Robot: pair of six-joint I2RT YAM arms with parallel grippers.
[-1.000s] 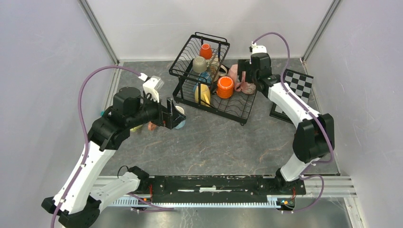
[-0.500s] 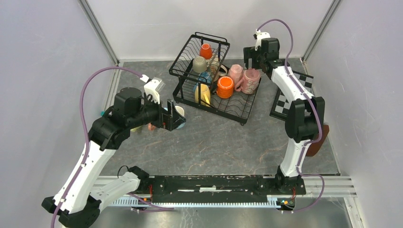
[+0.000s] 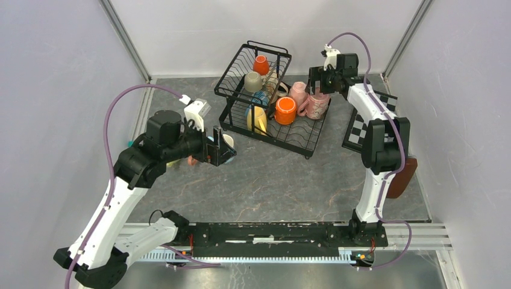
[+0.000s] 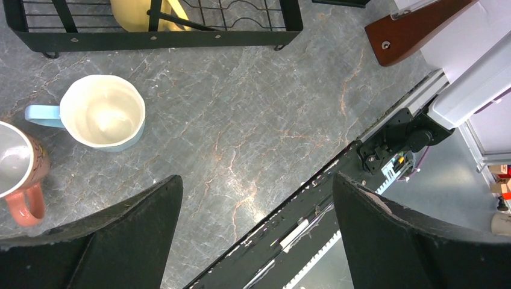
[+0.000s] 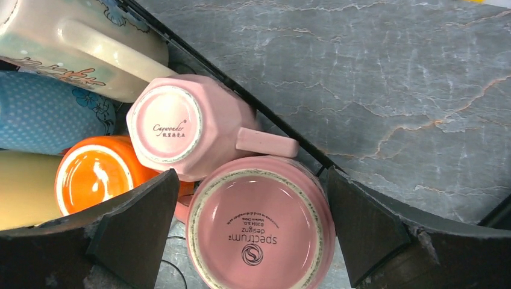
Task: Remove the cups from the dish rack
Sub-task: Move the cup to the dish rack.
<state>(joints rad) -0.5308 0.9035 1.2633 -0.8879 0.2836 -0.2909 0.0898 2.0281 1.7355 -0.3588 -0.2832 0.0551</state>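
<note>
The black wire dish rack (image 3: 304, 135) stands at the table's back centre. It holds several cups: a small orange one (image 3: 260, 64) and a beige one (image 3: 253, 81) in the upper basket, with blue, yellow (image 3: 257, 119), orange (image 3: 285, 111) and two pink cups below. My right gripper (image 3: 318, 84) hangs open over the upturned patterned pink cup (image 5: 260, 226). Its jaws straddle that cup (image 5: 250, 174) with gaps on both sides. My left gripper (image 3: 220, 150) is open and empty (image 4: 258, 177) above bare table. Beside it stand a light blue cup (image 4: 102, 112) and a peach cup (image 4: 21, 171).
A black-and-white checkered board (image 3: 373, 114) lies right of the rack, partly under the right arm. A brown wooden piece (image 3: 401, 177) sits by the right arm's elbow. The black base rail (image 3: 277, 232) runs along the near edge. Grey walls enclose three sides.
The right arm folded upright and its gripper came down a little, with the jaws still over the pink cups. The left arm barely shifted.
</note>
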